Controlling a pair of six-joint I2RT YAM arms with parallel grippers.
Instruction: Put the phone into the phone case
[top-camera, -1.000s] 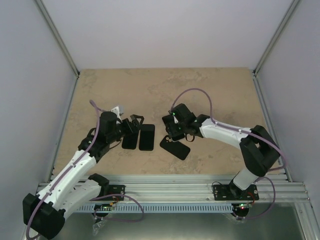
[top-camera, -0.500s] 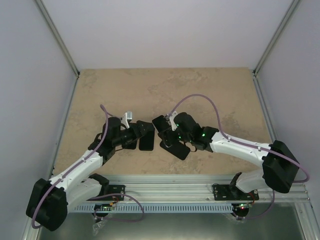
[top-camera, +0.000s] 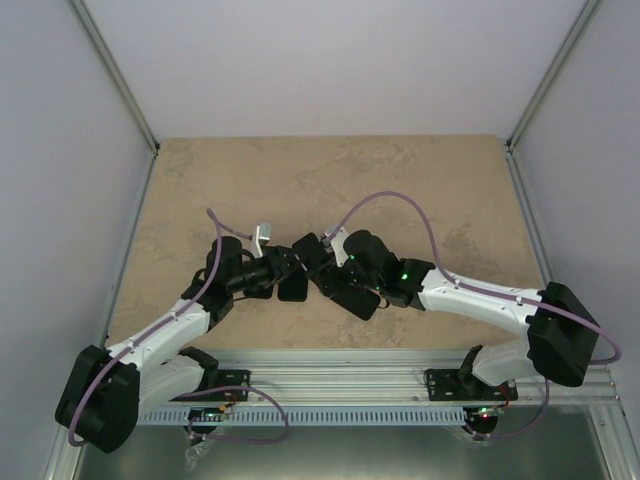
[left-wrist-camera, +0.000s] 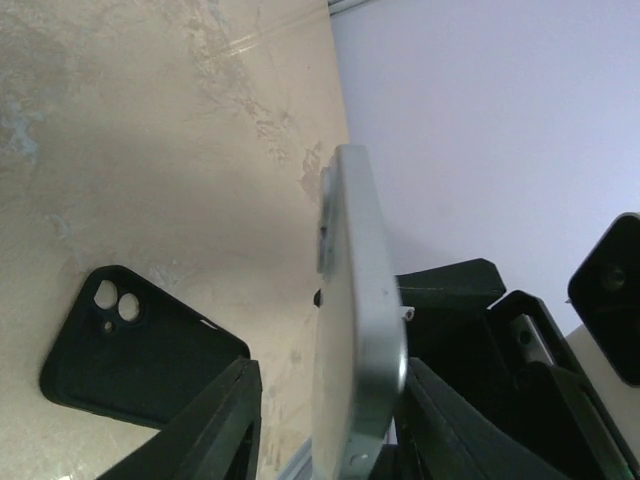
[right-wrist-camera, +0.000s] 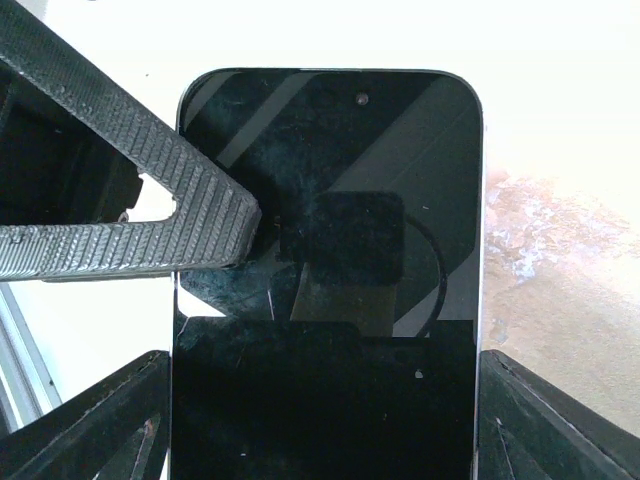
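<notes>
Two grippers were on one phone (right-wrist-camera: 400, 150) at this entry, and it was held off the table (left-wrist-camera: 120, 130) at mid-workspace. The right gripper (right-wrist-camera: 325, 362) pinched it across the long edges, a finger hard against each side, with the screen facing that wrist camera. The left gripper (left-wrist-camera: 332, 368) straddled the two faces with jaws spread. In the left wrist view I saw bare table between the back-side finger (left-wrist-camera: 225, 420) and the phone's back. The other finger lay over the screen, but contact there I could not confirm. The case (left-wrist-camera: 140, 350) lay flat on the table, apart from the phone, camera cut-out visible; whether its cavity faced up I could not tell. Judgement on handling: the phone is stiff and dense for its thickness, its glass front slick and crackable, so the edge grip seemed the safer hold, taken near mid-length to stop it pivoting. The case looked thin, soft and light, likely to skate or buckle when a corner is pressed in. I expected to need one gripper pinning it.
</notes>
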